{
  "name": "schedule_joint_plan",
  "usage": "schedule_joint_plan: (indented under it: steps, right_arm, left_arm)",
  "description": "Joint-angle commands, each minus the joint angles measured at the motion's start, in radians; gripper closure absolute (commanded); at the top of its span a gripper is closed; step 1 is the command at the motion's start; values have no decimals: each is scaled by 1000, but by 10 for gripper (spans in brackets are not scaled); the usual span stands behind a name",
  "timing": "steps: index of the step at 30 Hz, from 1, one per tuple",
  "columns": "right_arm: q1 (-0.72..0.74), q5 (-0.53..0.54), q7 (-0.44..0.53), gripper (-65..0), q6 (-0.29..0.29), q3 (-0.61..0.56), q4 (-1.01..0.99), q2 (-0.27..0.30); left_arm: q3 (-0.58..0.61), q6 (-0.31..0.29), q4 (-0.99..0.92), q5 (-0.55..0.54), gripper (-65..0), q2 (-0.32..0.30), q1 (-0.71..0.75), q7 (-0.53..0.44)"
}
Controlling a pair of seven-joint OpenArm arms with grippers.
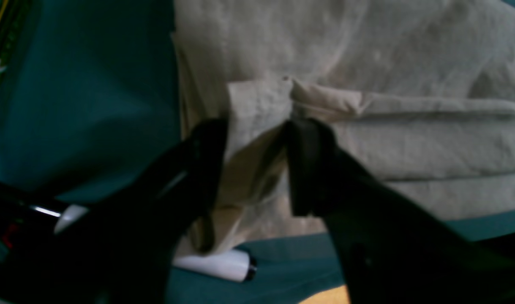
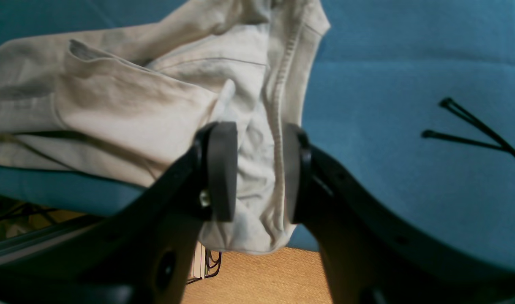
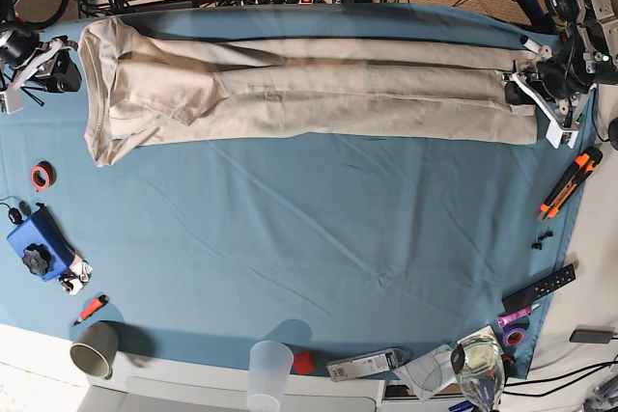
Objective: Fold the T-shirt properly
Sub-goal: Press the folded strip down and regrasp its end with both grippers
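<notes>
Black fingers [image 2: 221, 169] of the right gripper [image 2: 257, 173] fill the bottom of the right wrist view, held part open above a bunched, hemmed edge of the T-shirt [image 2: 147, 105]; the cloth shows through the empty gap between the two round pads and just below them at 6 o'clock. Beyond it the blue tablecloth [image 2: 409, 126] runs out to 3 o'clock, where black cable ties [image 2: 472, 131] lie crossed.

From the left wrist view, the left gripper [image 1: 253, 139] has its fingers [image 1: 308, 164] standing apart with a folded hem corner of the T-shirt [image 1: 367, 139] between them. Whether they press on the cloth or merely flank it cannot be told, as the picture is dim and blurred. A white cylinder [image 1: 223, 264] lies on the tablecloth [image 1: 92, 105] under the cloth, at 6 o'clock.

Seen from the base view, the T-shirt [image 3: 309, 94] lies folded lengthwise into a long beige band along the far side of the tabletop [image 3: 309, 258], stretching from 9 o'clock to 3 o'clock near the top of the picture. Its wider end is at the left, close to the right gripper [image 3: 58, 60], and its narrow end reaches the left gripper [image 3: 526, 89] at the right. Along the near edge stand a clear cup [image 3: 270, 369] at 6 o'clock and a grey cup [image 3: 94, 347] at 8 o'clock; an orange cutter [image 3: 570, 183] lies at 3 o'clock.
</notes>
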Motion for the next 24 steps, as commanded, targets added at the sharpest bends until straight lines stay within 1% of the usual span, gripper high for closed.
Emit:
schedule_joint_plan:
  steps: [1,3,15,17,20,24]
  right_arm:
    - [3,12,20,-189,1,22,19,34]
    - [2,12,20,-189,1,22,19,34]
    - [3,10,20,-189,1,19,18,32]
    - [3,3,20,-189,1,19,18,19]
    - [3,-24,38,-189,1,19,16,-18]
    - [3,-27,41,-189,1,19,16,-56]
  left_arm:
    - [-5,-1,19,-8,-208,-15,-5,-2]
    - [-5,0,19,-8,-195,-15,-5,-2]
    - [-5,0,26,-8,-195,-17,-5,1]
    - [-5,0,26,-7,-195,-17,-4,2]
    - [-5,-2,26,-8,-195,-17,-4,5]
    - [-5,-2,26,-8,-195,-17,-4,4]
